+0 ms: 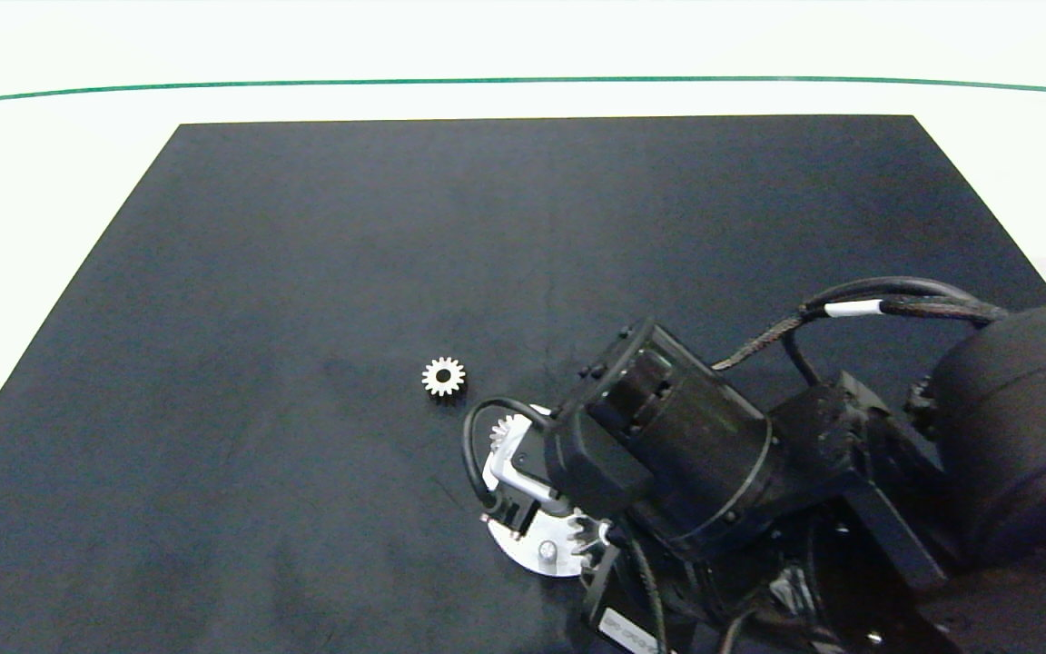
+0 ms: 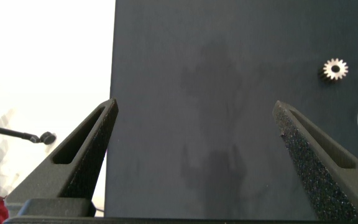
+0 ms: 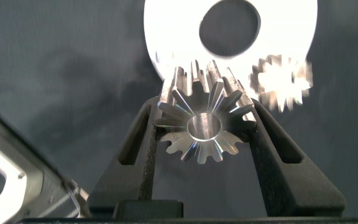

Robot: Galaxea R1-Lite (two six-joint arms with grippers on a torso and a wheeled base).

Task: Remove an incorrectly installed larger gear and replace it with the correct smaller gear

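Silver big gear was clamped in the right tool over the plate; small gear waited at 10 o'clock; left tool apart.

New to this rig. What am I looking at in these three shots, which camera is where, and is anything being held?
It is a two-armed robot working over a black mat on a white table. The wide shot comes from a camera above; the other two sit on the wrists, looking along each arm's two-fingered jaws.

The right gripper has its jaws closed on the larger gear, shiny and star-like, above a round silver base plate with a hole in it. A small gear sits on that plate.

The left gripper is open, holding nothing, near the mat's edge. The smaller gear, whitish, lies loose on the mat.
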